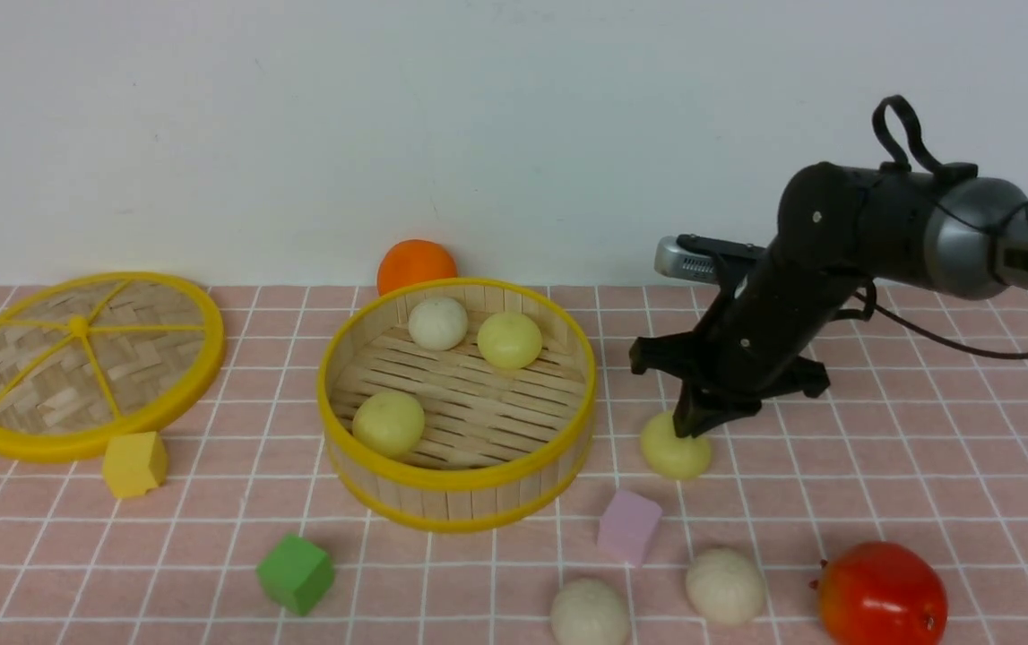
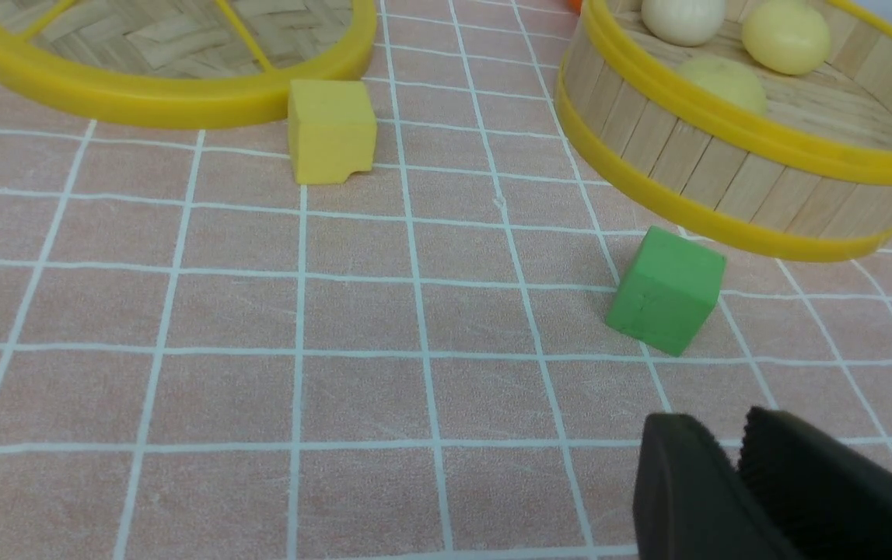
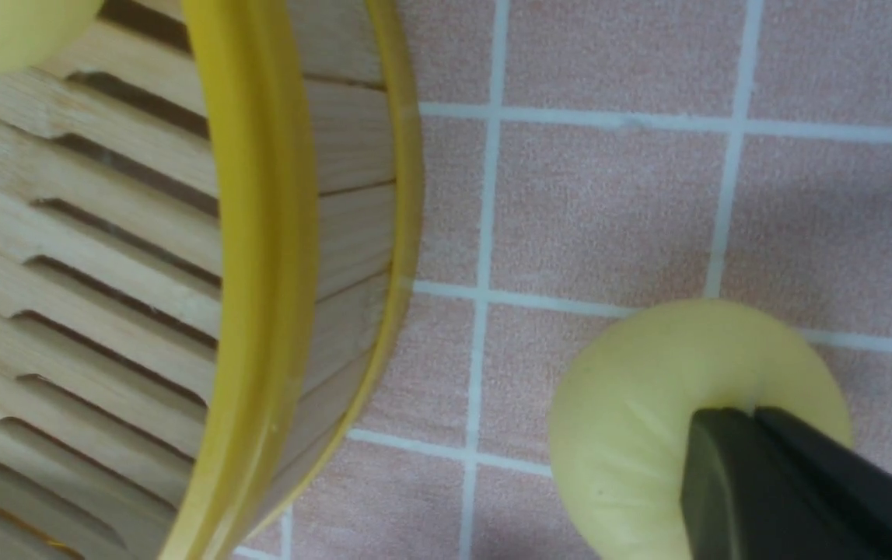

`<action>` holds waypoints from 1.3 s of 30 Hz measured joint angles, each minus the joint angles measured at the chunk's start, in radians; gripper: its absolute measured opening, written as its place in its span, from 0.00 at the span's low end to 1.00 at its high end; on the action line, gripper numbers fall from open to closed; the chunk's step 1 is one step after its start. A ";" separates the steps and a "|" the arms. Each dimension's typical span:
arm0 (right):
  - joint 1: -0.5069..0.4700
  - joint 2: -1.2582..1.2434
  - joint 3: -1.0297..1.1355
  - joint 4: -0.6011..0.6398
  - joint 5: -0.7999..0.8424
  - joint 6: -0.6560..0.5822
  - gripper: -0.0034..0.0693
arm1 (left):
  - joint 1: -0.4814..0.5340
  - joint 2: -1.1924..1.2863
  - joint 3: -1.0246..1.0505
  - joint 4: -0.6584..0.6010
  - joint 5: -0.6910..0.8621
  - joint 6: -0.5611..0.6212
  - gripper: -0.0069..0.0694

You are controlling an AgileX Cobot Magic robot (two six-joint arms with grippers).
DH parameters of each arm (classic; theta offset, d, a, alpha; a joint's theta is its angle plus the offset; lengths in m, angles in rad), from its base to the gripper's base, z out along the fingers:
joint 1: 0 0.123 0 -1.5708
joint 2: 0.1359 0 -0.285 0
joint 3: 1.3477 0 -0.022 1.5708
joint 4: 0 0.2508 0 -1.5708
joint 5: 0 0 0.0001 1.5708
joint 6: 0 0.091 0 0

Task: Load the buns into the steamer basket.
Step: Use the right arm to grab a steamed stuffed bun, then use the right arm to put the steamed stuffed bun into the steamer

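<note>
Pink, maybe tiled, tabletop (image 1: 926, 466): basket (image 1: 455, 484), lid (image 1: 74, 445)

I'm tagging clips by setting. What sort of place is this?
Probably a robot lab tabletop staged as a toy kitchen: a pink grid-patterned mat against a bare white wall, a robot arm, and a bamboo steamer basket with buns inside.

Your right arm (image 1: 890, 224) reaches in from the right side, its wrist bent steeply downward so that the right gripper (image 1: 691, 432) points nearly straight down with its jaws pressed tight together, while your left gripper (image 2: 736, 435) hangs low, jaws parted by a narrow gap, empty.
</note>
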 joint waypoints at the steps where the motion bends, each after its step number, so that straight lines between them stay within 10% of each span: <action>1: 0.000 0.000 -0.001 0.000 0.001 0.000 0.06 | 0.000 0.000 0.000 0.000 0.000 0.000 0.30; 39: 0.081 0.074 -0.260 0.191 -0.064 -0.149 0.06 | 0.000 0.000 0.000 0.000 0.000 0.000 0.31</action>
